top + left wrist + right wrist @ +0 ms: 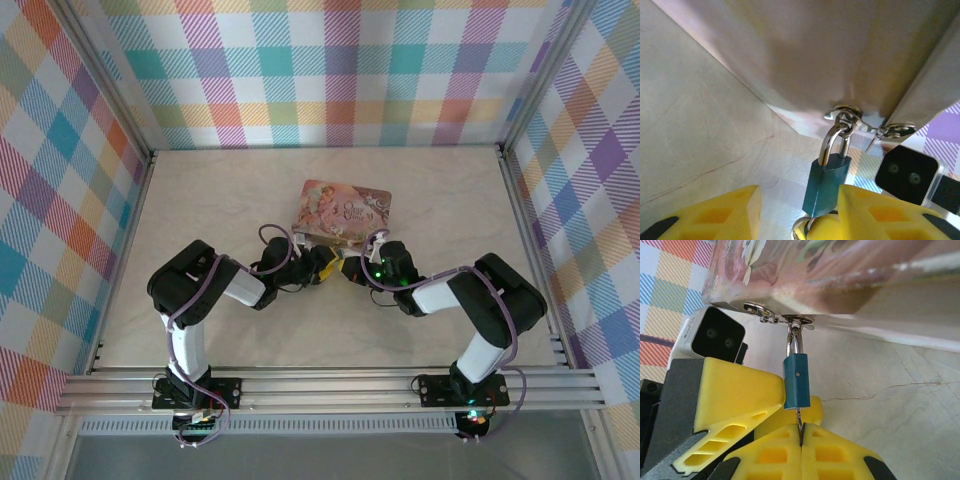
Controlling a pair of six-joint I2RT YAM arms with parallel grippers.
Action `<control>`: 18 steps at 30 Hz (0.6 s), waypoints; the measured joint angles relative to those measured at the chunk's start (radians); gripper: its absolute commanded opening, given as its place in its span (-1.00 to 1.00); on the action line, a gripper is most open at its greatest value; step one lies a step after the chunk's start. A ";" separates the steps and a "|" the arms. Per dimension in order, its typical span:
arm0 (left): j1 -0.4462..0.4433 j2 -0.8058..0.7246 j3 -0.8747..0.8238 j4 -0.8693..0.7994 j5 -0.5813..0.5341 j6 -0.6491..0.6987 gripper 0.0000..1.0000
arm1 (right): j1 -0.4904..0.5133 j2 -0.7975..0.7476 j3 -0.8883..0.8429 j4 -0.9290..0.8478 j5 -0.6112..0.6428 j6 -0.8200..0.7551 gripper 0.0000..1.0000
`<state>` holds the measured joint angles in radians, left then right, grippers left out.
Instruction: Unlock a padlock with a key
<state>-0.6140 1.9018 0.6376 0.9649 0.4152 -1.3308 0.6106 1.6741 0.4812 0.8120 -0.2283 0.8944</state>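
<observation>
1. R pincer (pixel 801 434): fingers pressed flat together on the key (pixel 800 422), a thin metal blade running from the tips into the bottom of the padlock (pixel 796 382).
2. L pincer (pixel 799 195): partway apart, straddling the blue body. One finger looks to be touching or just beside its side; the other has a clear gap. Not a firm clamp yet, by the look.
3. Padlock sits right ahead of the R tips and between the L fingers. Its shackle (pixel 795 342) is hooked through the clasp (pixel 797 318) on the edge of the pink box (pixel 840 270), which lies just beyond both pincers on the counter (pixel 900 400).
4. Risk: if R twists before L has the body pinned, the lock will prob. spin w/ the key on its loose shackle, so no unlock.
5. Risk: L closing off-centre could shove the body sideways, bending or popping the key out of the slot.
6. Risk: key grip is only a thin edge, so torque may let it slip in the R tips.
7. Risk: a pull on the lock could drag the box, since nothing else holds it.
</observation>
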 measured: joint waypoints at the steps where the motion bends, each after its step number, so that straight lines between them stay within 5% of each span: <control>1: 0.000 0.000 0.000 0.003 -0.007 -0.002 -0.15 | 0.000 0.000 0.001 -0.002 0.000 0.000 -0.98; 18: -0.001 0.021 0.053 0.008 -0.066 -0.017 -0.19 | 0.000 0.000 0.013 -0.020 0.007 0.004 -0.98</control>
<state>-0.6151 1.9224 0.6903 0.9730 0.3489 -1.3476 0.6102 1.6741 0.4938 0.7918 -0.2211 0.8986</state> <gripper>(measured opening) 0.413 0.053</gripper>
